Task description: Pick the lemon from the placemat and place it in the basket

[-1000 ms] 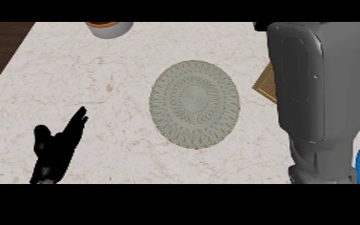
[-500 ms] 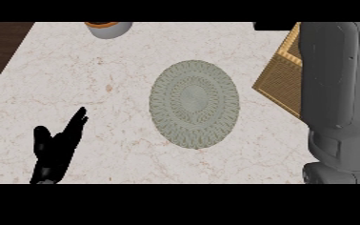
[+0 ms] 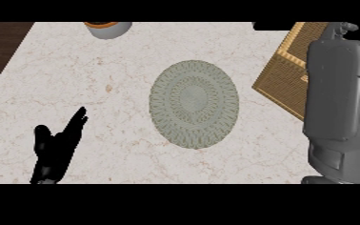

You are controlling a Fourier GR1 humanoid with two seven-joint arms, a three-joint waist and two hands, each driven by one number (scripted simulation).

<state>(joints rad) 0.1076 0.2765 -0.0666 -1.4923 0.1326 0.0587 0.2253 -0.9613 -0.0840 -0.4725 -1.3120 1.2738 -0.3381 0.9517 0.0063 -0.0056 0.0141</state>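
Pale speckled counter (image 3: 105, 76) is spreading out under me. At the lower left, my left hand (image 3: 57, 150) is resting open, with its fingers straight and pointing up and to the right. Up and to the right of that hand, well apart from it, a round grey-green placemat (image 3: 194, 104) is lying flat. Far to the right of my left hand, my grey right forearm (image 3: 332, 100) is reaching over the woven basket (image 3: 281, 81). My right hand is not showing. The lemon is not showing either, so I cannot tell where it is or which way it is pointing. Far above my left hand, a grey pot (image 3: 109, 28) is sitting at the top edge.
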